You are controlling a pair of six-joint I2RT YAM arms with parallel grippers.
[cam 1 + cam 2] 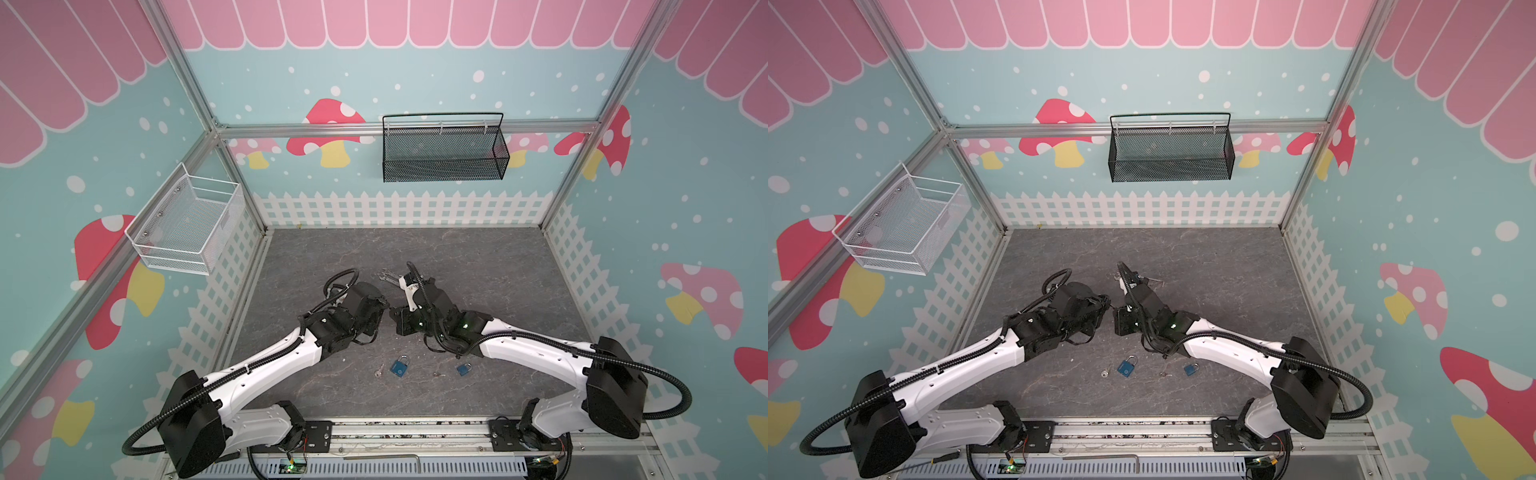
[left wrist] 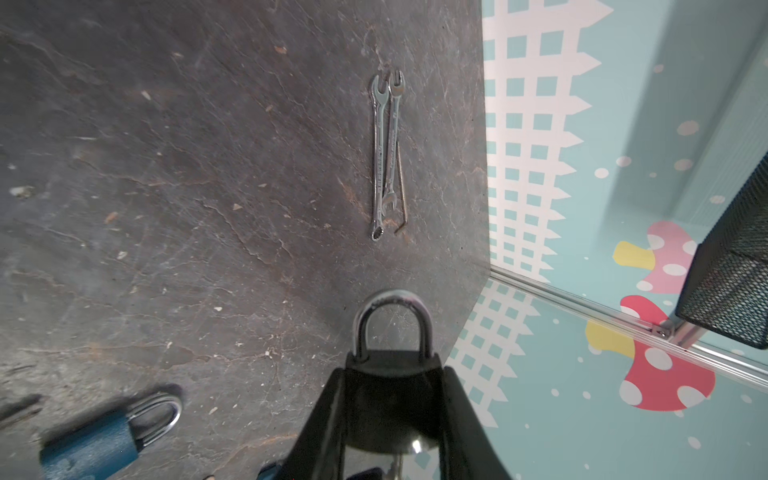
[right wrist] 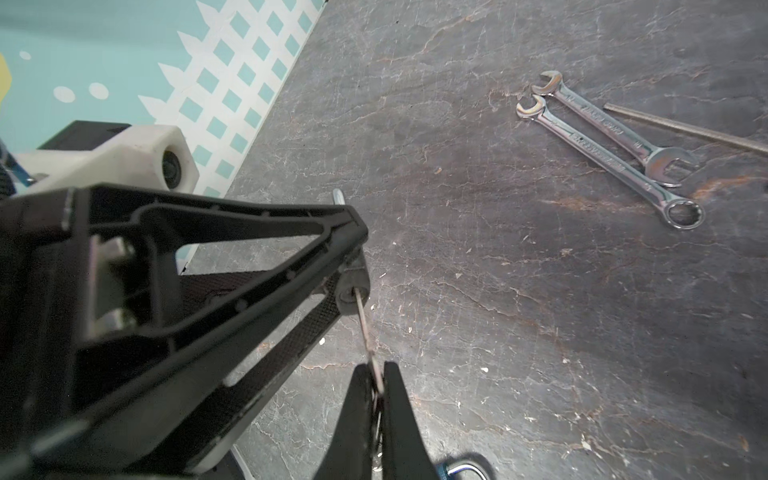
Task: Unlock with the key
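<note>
Steel key runs from my right claw, pinched on it, leftward in both top views into the padlock my left claw grips.

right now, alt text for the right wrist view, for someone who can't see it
The right tool, shut on a key, holds its blade in the keyhole of a padlock gripped by the left tool. Two wrenches lie side by side on the dark table.
</note>
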